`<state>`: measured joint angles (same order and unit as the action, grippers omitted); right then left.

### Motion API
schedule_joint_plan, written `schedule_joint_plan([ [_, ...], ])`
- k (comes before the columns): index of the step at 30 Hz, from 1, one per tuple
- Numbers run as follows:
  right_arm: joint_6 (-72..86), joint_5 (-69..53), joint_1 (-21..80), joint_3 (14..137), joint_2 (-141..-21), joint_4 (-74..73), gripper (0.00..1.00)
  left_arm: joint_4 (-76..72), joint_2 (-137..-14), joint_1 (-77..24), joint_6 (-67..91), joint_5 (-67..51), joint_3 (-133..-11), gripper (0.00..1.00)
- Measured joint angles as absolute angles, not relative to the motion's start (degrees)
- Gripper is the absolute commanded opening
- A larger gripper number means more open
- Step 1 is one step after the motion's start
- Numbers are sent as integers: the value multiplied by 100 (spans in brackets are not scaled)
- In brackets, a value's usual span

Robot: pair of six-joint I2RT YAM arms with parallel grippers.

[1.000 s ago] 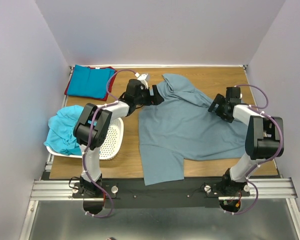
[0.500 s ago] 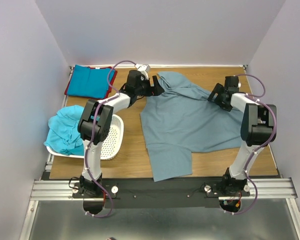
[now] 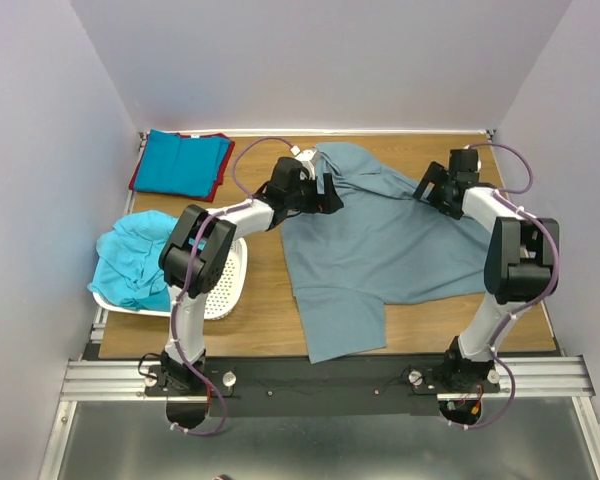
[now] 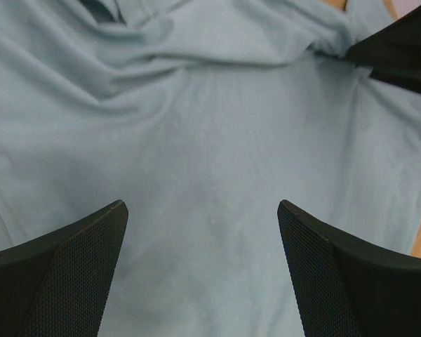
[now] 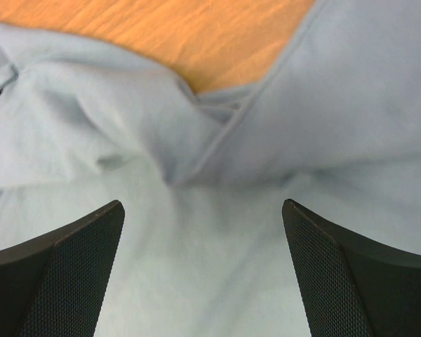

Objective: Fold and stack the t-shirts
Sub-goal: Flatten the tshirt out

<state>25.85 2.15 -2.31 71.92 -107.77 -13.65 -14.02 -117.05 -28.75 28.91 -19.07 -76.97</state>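
A large grey-blue t-shirt (image 3: 380, 245) lies spread and wrinkled across the wooden table (image 3: 265, 310). My left gripper (image 3: 330, 193) hovers over its far left part, open, with only cloth (image 4: 210, 140) between the fingers (image 4: 201, 203). Over the shirt's far right part my right gripper (image 3: 428, 190) is open too, above a bunched seam (image 5: 217, 133), nothing pinched (image 5: 203, 203). A folded bright blue shirt (image 3: 180, 163) rests on a red one (image 3: 218, 186) at the far left corner. A turquoise shirt (image 3: 130, 262) is heaped in the basket.
The white perforated basket (image 3: 225, 275) stands at the left edge near my left arm. Walls close in the table at the back and both sides. Bare wood (image 5: 196, 35) shows beyond the shirt in the right wrist view. The right gripper's dark body (image 4: 400, 49) shows in the left wrist view.
The grey-blue shirt has shifted away from the near edge and to the right. My left gripper swung right onto the shirt; my right gripper moved toward the far edge.
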Motion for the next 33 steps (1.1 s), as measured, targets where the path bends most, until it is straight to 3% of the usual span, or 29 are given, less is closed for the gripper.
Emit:
schedule_joint_plan([
  [6, 2550, 226, -231, 6357, -9915, -1365, 100, -1076, -11725, -2871, 2847, -1772, -7679, 95],
  [14, 2545, -14, -231, 5743, -9856, -1406, 100, -600, -12090, -2808, 2650, -1492, -8291, 95],
  [33, 2657, -580, -58, 5828, -10020, -1203, 100, 869, -12914, -2681, 2112, -596, -9664, 97],
])
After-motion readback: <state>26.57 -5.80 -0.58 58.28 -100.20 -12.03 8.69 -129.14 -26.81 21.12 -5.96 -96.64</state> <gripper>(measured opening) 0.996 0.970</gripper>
